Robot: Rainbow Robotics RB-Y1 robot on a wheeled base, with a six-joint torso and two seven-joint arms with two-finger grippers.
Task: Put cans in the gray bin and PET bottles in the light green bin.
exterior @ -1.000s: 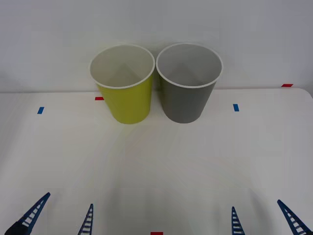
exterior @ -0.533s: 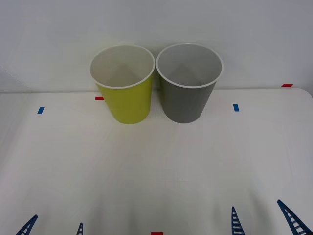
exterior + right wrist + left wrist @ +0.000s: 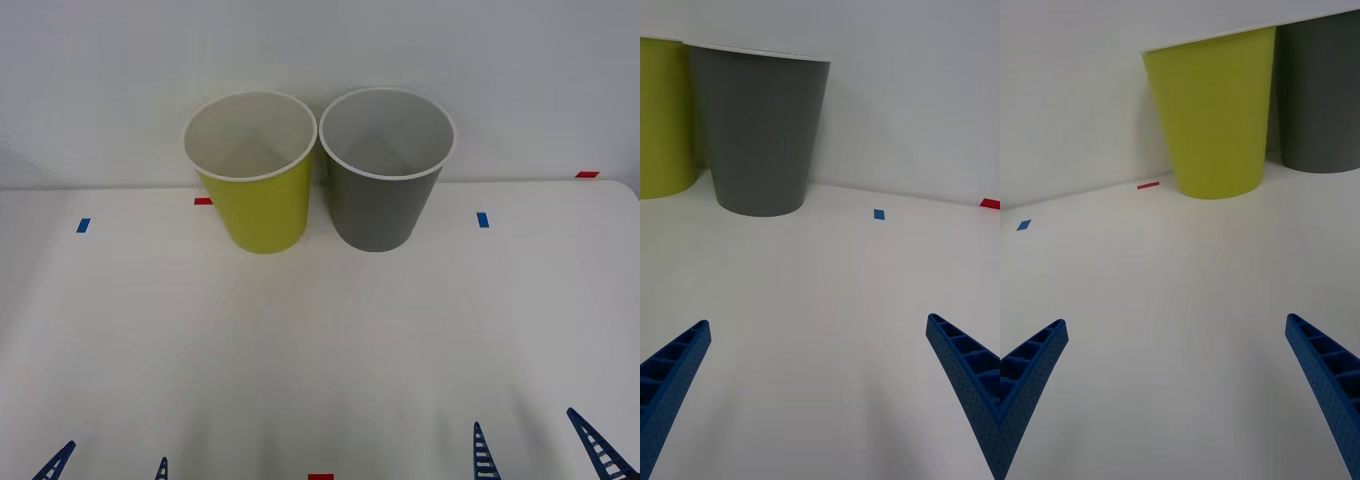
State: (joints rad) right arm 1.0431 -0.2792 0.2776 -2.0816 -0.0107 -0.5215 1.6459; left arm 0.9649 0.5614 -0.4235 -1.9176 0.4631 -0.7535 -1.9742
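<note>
Risking wrong-bin drops: gray bin [image 3: 385,190] touching light green bin [image 3: 255,195]; left gripper [image 3: 108,468], right gripper [image 3: 540,450] apart, empty, well short of both.

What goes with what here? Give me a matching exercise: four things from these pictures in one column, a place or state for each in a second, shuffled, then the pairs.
Column one:
1. light green bin
2. gray bin
3. left gripper
4. right gripper

Column two:
A. open, low at the near edge on the robot's right
B. upright at the back of the table, on the robot's left
C. open, low at the near edge on the robot's left
D. upright, right of the other bin

Pairs: 1-B, 2-D, 3-C, 4-A
</note>
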